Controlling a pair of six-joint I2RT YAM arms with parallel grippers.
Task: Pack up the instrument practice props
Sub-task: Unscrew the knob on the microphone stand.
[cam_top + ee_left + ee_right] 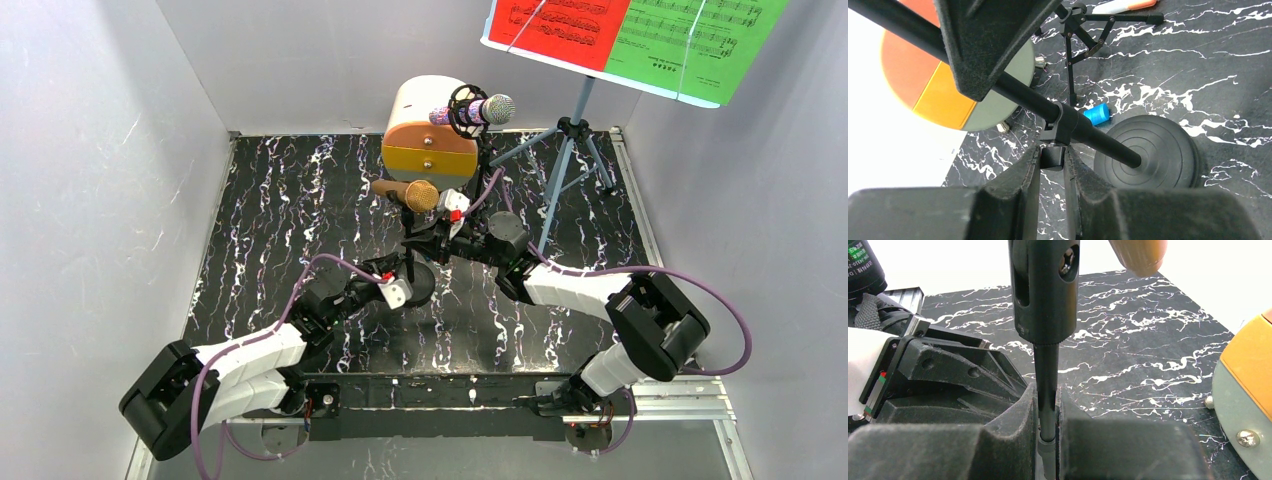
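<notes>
— Grip on the left side?
— Left jaws pressed in on the collar knob of the black mic stand (pixel 1083 131), partway along its pole. No gap showing either side of the knob.
— Beyond those jaws?
— Just past them, the stand's round base (pixel 1148 160), sitting on the marbled surface (pixel 1228 60). Near the base and a little further out, a small blue cylinder (pixel 1096 114). Further again, a small black tripod (pixel 1069 25), legs splayed.
— Right side?
— Right jaws closed tight on the same stand's thin pole, directly under the clip (pixel 1045 290), higher on the stand than the left jaws.
— Gold microphone (pixel 422 195)?
— Immediately above the right jaws, lying roughly level in that clip, just in front of the round cream-and-orange cabinet (pixel 425 105).
— Other props?
— Beyond the right jaws, silver-headed purple microphone (pixel 478 110) in a black ring mount, up beside the cabinet's top. Off to the right of both jaws, pale-blue sheet-music tripod (pixel 572 128) standing on the surface, red sheet (pixel 555 30) and green sheet (pixel 690 40) side by side on top, red on the left.
— Anything unclear?
— White-and-orange object (pixel 1125 6) far past the left jaws, cut off at the frame edge; cannot tell what.
</notes>
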